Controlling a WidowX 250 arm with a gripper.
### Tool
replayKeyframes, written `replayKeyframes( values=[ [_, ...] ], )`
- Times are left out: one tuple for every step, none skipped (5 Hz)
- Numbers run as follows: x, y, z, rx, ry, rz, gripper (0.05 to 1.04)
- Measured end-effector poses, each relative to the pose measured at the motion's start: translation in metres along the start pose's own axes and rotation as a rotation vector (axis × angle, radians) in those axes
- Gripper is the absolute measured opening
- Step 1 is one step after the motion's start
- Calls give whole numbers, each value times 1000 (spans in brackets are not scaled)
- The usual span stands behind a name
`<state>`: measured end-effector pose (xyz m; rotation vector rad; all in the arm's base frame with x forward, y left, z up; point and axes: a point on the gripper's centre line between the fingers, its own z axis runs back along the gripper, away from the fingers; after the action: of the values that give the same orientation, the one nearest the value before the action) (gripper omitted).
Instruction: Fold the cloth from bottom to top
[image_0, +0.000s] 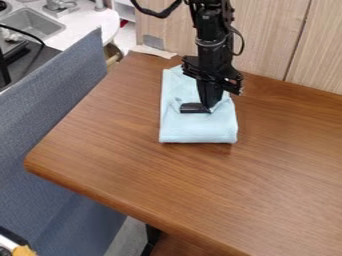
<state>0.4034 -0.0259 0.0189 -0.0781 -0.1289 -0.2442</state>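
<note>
The light blue cloth (195, 131) lies on the wooden table as a narrow rectangle, its straight lower edge toward the camera. From the top of the view the black gripper (206, 106) hangs down over it, its lower end at the middle of the cloth. Small creases and a raised bit of fabric show around that end. The arm hides part of the cloth's upper right, and whether any fabric is held cannot be made out.
The brown table (133, 145) has a rounded corner at the left and a wood-panelled wall behind it. A blue-grey partition (53, 115) runs along its left side. Farther back at the upper left stands a counter with a sink (33, 24).
</note>
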Motion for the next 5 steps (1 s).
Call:
replayKeyframes(
  values=[
    [-2,3,-18,13,34,17,57],
    [-2,2,-19,20,32,33,79],
    [-6,2,-21,21,32,54,229],
    [-10,1,-22,17,46,55,474],
    [-10,-2,-18,20,45,46,770]
  ],
)
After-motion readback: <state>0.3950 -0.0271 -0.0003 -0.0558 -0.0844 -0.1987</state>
